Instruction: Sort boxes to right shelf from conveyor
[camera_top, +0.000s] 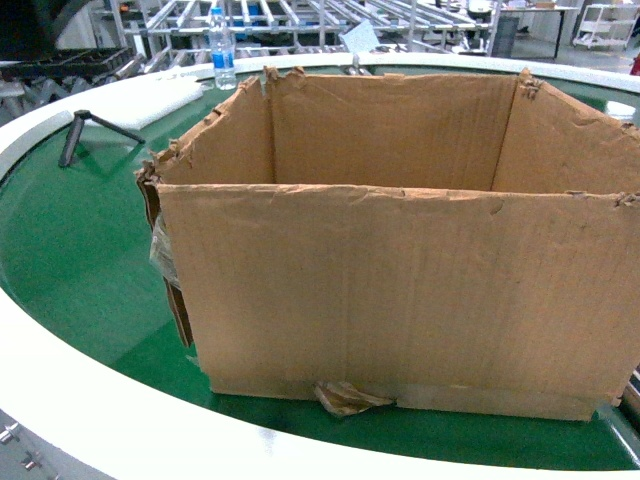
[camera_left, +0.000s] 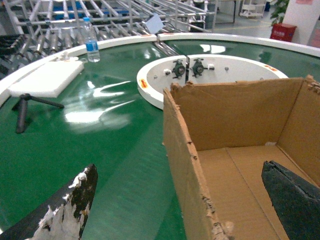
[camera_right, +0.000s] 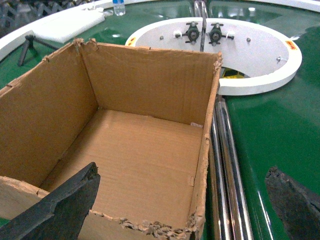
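One large brown corrugated cardboard box (camera_top: 400, 270), ragged-rimmed, creased, on glossy green curved conveyor (camera_top: 70, 260) | left gripper (camera_left: 185, 200) spread wide, straddling box's left wall | right gripper (camera_right: 185, 200) spread wide, straddling its right wall | crumpled tape scrap (camera_top: 345, 397) at base.

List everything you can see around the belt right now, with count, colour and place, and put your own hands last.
cardboard box: one, brown, open-topped and empty, on the green belt in front of the robot.
conveyor: one, green belt with white rim, curving around the box.
water bottle: one, clear with blue label, upright at the far rim.
foam slab: one, white, on the far left rim.
small tripod: one, black, on the belt, left.
hub disc: one, white, belt centre.
roller racks: several, steel, beyond the belt.
left hand: open, straddling the box's left wall.
right hand: open, straddling the right wall.
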